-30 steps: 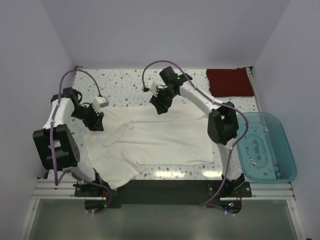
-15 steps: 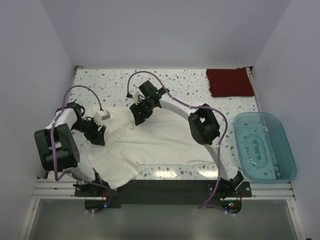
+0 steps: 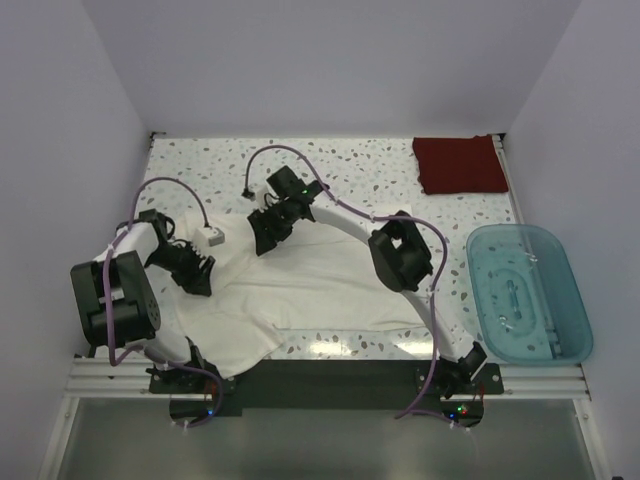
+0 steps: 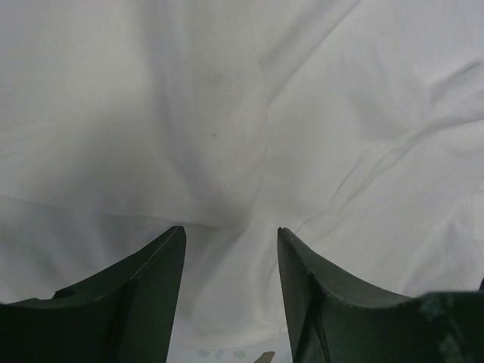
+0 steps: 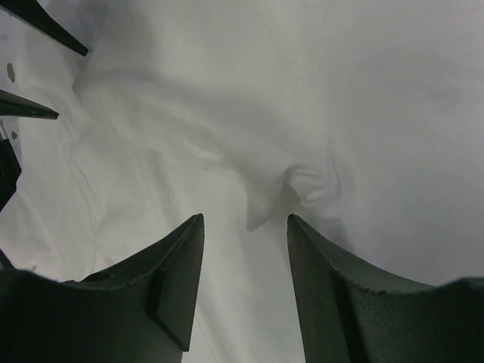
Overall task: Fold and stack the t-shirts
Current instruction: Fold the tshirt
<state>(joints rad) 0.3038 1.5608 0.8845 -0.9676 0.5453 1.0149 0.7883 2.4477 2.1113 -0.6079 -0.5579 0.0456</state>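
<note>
Left gripper (image 3: pixel 196 274): released, gripping nothing. Dark fingers (image 4: pixel 136 302) spread apart in the left wrist view, pointed down at the large plain white soft-cloth t-shirt (image 3: pixel 320 285). Wrinkled white cloth directly beneath and ahead of this claw, showing through the whole gap between the fingers. Shallow crease leading from the gap away to the right. Contact between fingertips and cloth: cannot tell.

Right gripper (image 3: pixel 263 236): likewise released, clamped on nothing. Fingers apart in the right wrist view, lowered over the far edge of the same white shirt. Small raised pucker of cloth just ahead of the gap, slightly toward the right finger, not caught between the fingers. To the left of this claw and near it: the other claw, both over the left half of the shirt.

White shirt spread out on the pale speckled table (image 3: pixel 220 160), most of it lying to the right of both claws and nearer the arm bases, one corner reaching the near edge.

Dark red folded rectangular cloth t-shirt (image 3: pixel 460 165): well apart from both claws, far to the right of the right claw, at the far right corner of the table, separate from the white shirt.

Translucent teal oval plastic bin (image 3: pixel 520 290): to the right of the right claw, past the white shirt's right edge, not touching it.
</note>
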